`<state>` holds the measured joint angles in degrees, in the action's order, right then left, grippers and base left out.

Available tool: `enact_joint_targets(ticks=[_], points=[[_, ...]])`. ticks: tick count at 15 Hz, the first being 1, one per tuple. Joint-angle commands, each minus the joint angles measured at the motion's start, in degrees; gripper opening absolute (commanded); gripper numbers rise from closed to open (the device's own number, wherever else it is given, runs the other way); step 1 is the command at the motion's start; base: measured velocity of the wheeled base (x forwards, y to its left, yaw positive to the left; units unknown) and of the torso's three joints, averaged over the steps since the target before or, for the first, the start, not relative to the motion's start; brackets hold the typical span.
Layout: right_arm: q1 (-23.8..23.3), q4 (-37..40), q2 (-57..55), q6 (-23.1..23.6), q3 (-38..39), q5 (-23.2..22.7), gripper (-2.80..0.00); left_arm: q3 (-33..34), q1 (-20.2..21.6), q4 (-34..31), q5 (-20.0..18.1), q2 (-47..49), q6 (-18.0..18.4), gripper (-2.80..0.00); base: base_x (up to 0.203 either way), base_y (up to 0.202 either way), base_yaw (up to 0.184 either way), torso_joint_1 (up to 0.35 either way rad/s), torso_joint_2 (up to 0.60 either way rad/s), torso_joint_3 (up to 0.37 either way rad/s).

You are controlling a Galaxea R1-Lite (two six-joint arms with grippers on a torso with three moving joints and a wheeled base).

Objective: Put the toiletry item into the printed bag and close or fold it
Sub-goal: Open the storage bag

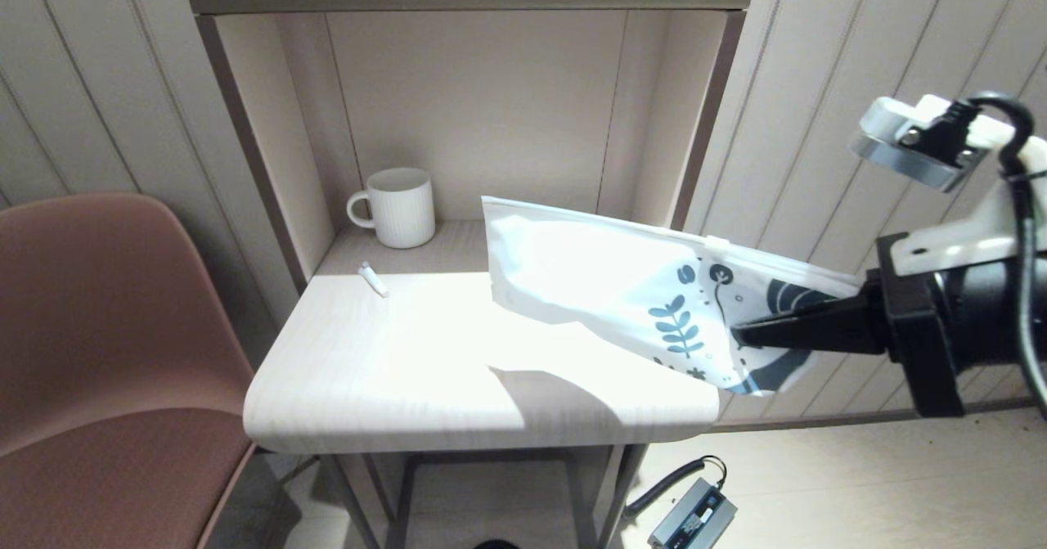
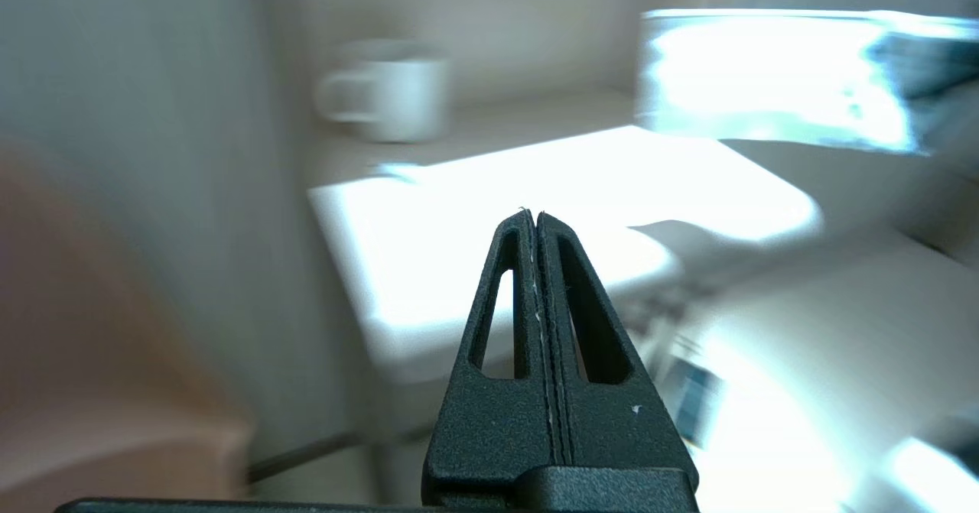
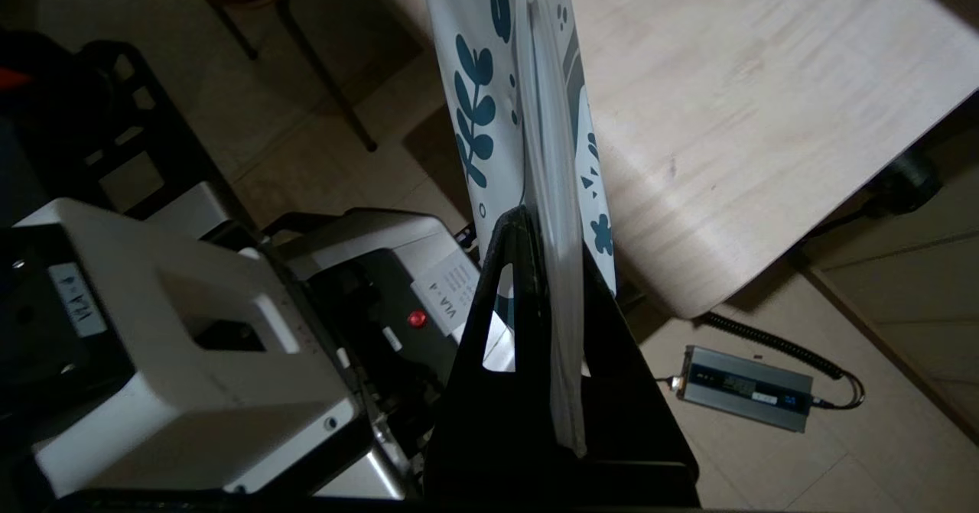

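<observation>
Aloft, right pincer (image 1: 740,336) pinches the translucent printed bag (image 1: 605,283); left pincer (image 2: 533,219) closed, empty.

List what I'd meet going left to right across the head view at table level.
Brown chair → white mug and small white tube at about the same spot → printed bag, held off the table → right gripper shut on its printed end.

White mug (image 1: 399,206), brown chair (image 1: 106,328)

glossy translucent plastic printed bag (image 1: 605,279); matt pale wood-grain table (image 1: 393,369) (smooth); ribbed glazed mug (image 1: 398,207)
</observation>
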<state>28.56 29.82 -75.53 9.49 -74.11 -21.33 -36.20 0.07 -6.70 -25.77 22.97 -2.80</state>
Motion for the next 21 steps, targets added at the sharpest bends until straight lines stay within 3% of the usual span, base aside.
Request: enact_joint_targets(ticks=[1,6,9,11,14,15,18,21], points=[[2.9,5.7,2.0,0.2,-2.1,-0.2,-2.8,-3.0,0.0,0.0,-12.8,7.9,-0.1,-2.8,0.0,0.0,0.0,0.0,0.0,0.0],[9.1,11.8,-3.9,1.0,-7.9,-0.1,-2.8,-8.2,0.0,-0.1,-30.1,19.1,-0.2,-2.8,0.0,0.0,0.0,0.0,0.0,0.0],[9.8,12.1,-8.1,6.9,-8.4,0.5,-2.8,-13.3,-0.4,0.0,-37.4,28.1,-0.2,-2.8,0.0,0.0,0.0,0.0,0.0,0.0],[10.1,11.9,-11.0,8.0,-10.1,1.8,-2.8,-16.7,-3.3,0.3,-40.1,34.0,-0.1,-2.8,0.0,0.0,0.0,0.0,0.0,0.0],[10.2,11.7,-15.4,9.2,-15.9,2.1,-2.8,-25.8,-10.4,0.3,-41.2,43.4,-0.1,-2.8,0.0,0.0,0.0,0.0,0.0,0.0],[10.5,11.8,-16.8,9.3,-17.7,2.1,-2.8,-29.1,-13.2,0.1,-41.3,46.3,-0.1,0.0,0.0,0.0,0.0,0.0,0.0,0.0],[10.8,11.9,-20.2,10.1,-21.8,2.1,-2.8,-38.0,-19.8,0.0,-40.3,54.9,-0.2,0.0,0.0,0.0,0.0,0.0,0.0,0.0],[11.6,11.4,-22.1,10.5,-23.5,2.0,-2.8,-40.7,-23.8,0.3,-39.8,61.3,0.6,0.0,0.0,0.0,0.0,0.0,0.0,0.0]])
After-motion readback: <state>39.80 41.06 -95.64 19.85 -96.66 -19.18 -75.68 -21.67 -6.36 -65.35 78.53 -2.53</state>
